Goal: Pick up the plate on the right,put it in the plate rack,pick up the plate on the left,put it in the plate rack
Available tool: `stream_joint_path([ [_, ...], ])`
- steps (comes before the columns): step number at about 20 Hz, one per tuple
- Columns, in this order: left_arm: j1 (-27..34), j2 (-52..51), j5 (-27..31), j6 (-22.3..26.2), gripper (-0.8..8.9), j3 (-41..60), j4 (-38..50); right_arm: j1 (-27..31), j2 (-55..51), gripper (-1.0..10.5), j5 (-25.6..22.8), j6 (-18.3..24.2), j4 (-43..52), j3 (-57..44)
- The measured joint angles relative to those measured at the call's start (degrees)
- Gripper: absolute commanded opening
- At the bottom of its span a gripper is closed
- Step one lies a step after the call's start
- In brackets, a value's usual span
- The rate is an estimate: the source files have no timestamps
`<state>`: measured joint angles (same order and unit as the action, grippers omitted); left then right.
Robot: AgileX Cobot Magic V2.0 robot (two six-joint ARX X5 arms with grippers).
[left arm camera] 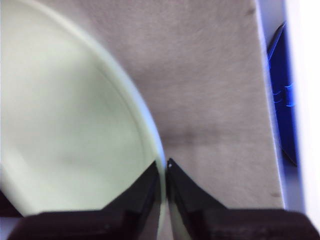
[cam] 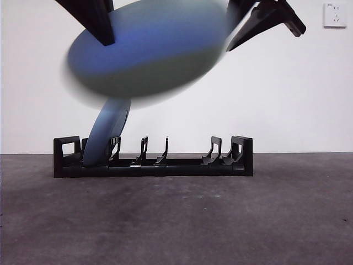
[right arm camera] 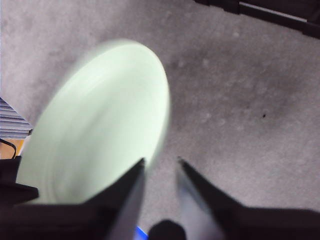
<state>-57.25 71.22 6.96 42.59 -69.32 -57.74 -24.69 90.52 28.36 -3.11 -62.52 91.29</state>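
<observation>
A pale plate (cam: 146, 52), blurred, hangs tilted in the air above the plate rack (cam: 182, 165). My left gripper (left arm camera: 164, 167) is shut on the rim of this plate (left arm camera: 70, 115); in the front view the left gripper (cam: 105, 38) comes in from the upper left. A second plate (cam: 107, 132) stands on edge, leaning, in a slot at the left end of the long black rack. My right gripper (right arm camera: 161, 161) is open with nothing between its jaws, and the held plate (right arm camera: 105, 125) lies just beside it. The front view shows the right gripper (cam: 265, 33) at the upper right.
The rack stands on a grey mat (cam: 176, 221) in front of a white wall, with several free slots right of the standing plate. A wall socket (cam: 335, 15) sits at the upper right. The rack's edge (right arm camera: 270, 12) shows in the right wrist view.
</observation>
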Motion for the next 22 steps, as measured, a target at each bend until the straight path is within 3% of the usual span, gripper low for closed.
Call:
stream_joint_path([
  [6,0.2,0.1,-2.4,-1.8,-0.08,0.1,3.7,1.7,-3.5,3.5,-0.5,0.1,1.1,4.2],
  [10,3.2,0.1,-10.2,-6.1,-0.08,0.1,12.4,3.2,-10.7,3.4,-7.9,0.1,1.3,9.0],
  [13,8.6,0.1,-17.3,-13.6,-0.08,0.1,26.3,3.3,-17.6,3.4,-13.5,0.1,0.7,9.7],
  [18,19.0,1.1,-25.3,-28.8,-0.08,0.1,47.5,3.2,-24.3,3.4,-13.8,0.1,-2.7,9.7],
  [22,25.8,7.6,-30.7,-39.2,-0.08,0.1,57.2,3.0,-25.7,3.4,-13.2,0.2,-5.9,9.7],
])
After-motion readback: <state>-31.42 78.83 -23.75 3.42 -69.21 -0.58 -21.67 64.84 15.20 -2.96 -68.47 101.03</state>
